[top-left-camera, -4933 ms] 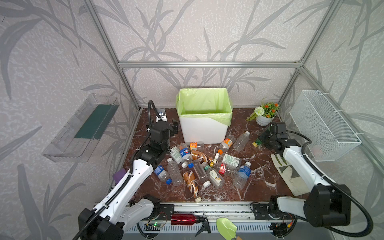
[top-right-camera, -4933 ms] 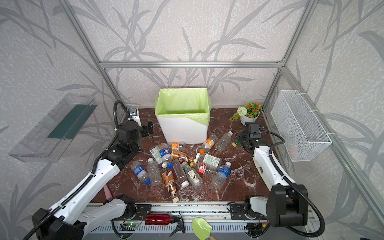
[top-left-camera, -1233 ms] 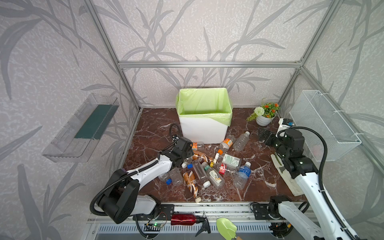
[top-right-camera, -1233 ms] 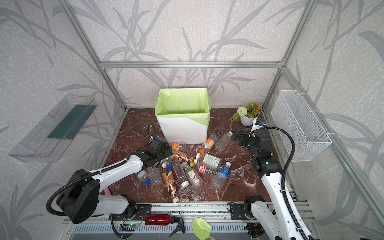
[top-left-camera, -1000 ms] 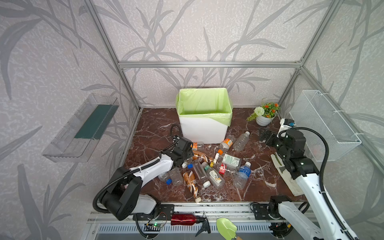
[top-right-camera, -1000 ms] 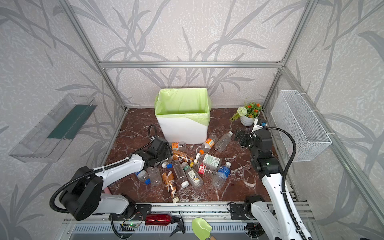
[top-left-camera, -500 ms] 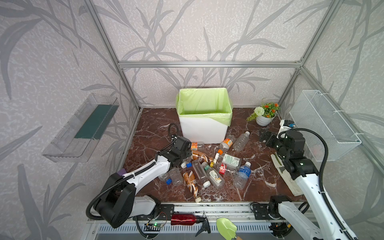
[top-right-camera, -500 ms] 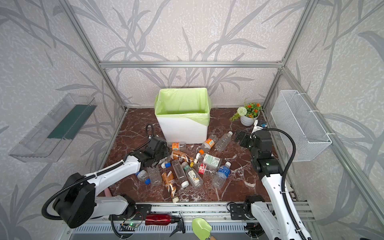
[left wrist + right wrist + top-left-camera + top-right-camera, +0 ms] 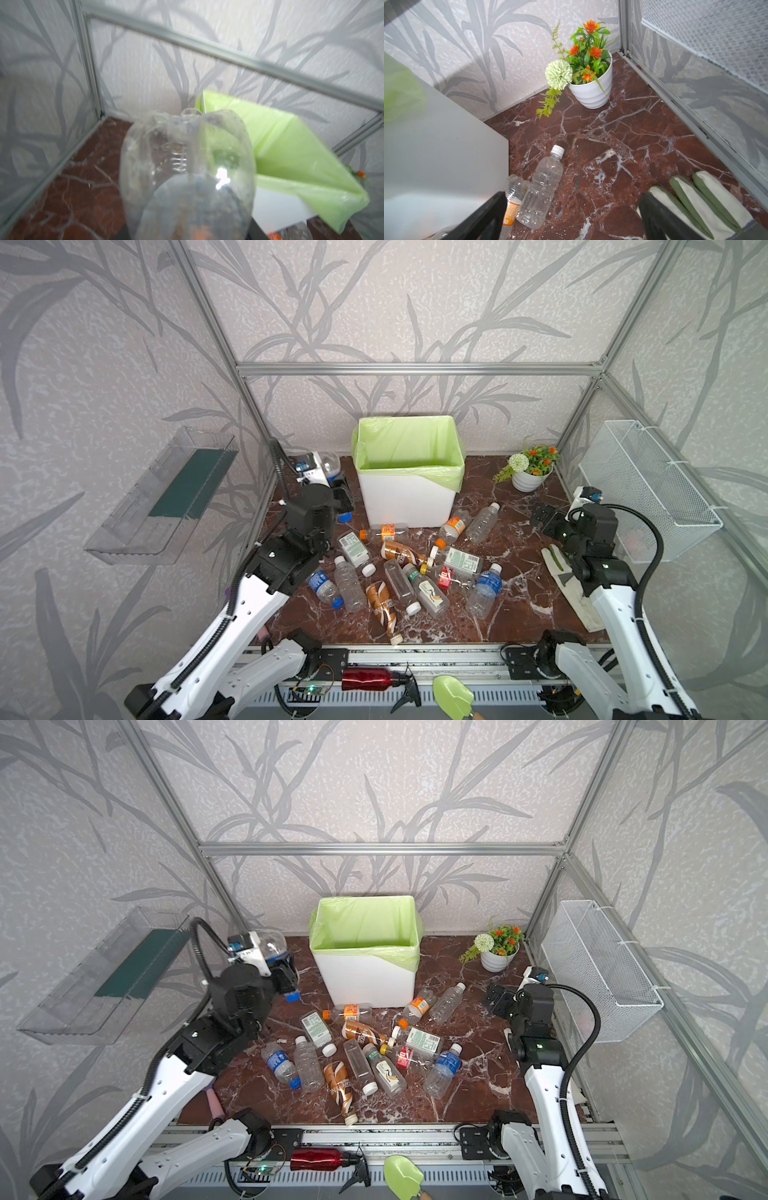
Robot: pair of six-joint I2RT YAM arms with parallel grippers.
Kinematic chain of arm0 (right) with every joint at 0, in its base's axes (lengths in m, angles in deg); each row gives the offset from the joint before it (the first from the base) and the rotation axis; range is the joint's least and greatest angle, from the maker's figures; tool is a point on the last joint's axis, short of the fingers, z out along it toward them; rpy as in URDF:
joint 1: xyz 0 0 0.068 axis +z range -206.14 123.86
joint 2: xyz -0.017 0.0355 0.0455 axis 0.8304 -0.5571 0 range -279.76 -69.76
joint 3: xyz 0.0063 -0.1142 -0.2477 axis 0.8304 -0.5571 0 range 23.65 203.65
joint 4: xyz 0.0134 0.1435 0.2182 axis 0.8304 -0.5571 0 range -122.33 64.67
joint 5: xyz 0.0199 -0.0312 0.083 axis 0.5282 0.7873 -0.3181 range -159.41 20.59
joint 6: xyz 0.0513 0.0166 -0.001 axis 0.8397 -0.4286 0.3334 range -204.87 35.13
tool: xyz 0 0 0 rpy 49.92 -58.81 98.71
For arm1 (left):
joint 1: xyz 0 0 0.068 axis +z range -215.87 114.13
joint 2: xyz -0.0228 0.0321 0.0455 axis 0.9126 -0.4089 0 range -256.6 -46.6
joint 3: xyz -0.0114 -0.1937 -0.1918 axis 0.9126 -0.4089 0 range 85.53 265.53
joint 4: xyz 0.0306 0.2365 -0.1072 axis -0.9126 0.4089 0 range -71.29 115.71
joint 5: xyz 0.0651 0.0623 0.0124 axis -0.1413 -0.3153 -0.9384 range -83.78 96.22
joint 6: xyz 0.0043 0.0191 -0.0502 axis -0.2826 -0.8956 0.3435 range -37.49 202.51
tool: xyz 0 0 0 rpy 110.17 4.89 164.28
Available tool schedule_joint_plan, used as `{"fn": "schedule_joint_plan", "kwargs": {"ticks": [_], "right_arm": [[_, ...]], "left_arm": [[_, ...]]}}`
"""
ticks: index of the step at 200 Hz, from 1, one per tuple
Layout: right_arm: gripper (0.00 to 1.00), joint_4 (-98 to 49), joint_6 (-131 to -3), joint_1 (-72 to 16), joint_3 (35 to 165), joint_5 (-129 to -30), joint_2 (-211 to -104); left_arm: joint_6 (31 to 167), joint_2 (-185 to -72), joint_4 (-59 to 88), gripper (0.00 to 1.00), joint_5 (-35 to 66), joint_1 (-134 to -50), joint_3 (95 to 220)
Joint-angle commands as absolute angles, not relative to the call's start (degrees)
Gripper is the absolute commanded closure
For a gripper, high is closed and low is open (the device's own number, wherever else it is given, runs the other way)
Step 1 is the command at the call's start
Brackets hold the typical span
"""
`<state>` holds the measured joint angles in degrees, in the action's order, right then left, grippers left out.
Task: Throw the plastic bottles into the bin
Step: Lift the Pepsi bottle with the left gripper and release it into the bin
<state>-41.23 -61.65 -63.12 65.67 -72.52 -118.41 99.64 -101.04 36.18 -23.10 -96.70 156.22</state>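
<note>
My left gripper (image 9: 338,497) is raised left of the bin and shut on a clear plastic bottle (image 9: 328,466) with a blue cap (image 9: 345,516). That bottle's base (image 9: 187,166) fills the centre of the left wrist view and hides most of the jaws. The bin (image 9: 409,497) is a white tub with a light green bag over its rim, seen in both top views (image 9: 365,977). Several more plastic bottles (image 9: 399,572) lie scattered on the marble floor in front of it. My right gripper (image 9: 544,520) stands open and empty, low at the right, near a clear white-capped bottle (image 9: 542,187) and an orange-labelled bottle (image 9: 511,207).
A white flower pot (image 9: 530,472) stands in the back right corner. A wire mesh basket (image 9: 648,485) hangs on the right wall, a clear tray (image 9: 166,497) on the left. A glove (image 9: 573,589) lies under the right arm. A red metallic bottle (image 9: 368,679) and a green scoop (image 9: 453,697) lie on the front rail.
My left gripper closed on a bottle in the pile and lifted it up and back, to the left of the bin. The right arm has hardly moved.
</note>
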Motion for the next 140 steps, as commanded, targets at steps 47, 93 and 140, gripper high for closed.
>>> {"fn": "schedule_joint_plan", "kwargs": {"ticks": [47,93,140], "right_arm": [[0.00,-40.36,-59.40,-64.04,64.76,-75.27,-116.62],[0.01,-41.11,-58.64,-64.13,65.36,-76.57,-116.83],[0.01,-42.25,-58.15,-64.16,64.39,-75.69,-116.06]], "left_arm": [[81.09,-117.17,22.33,0.52,-12.31,-96.60,179.50],[89.98,-142.40,45.42,0.32,-1.95,-97.62,194.46],[81.76,-133.62,32.67,0.01,-5.99,-98.79,194.64]]}}
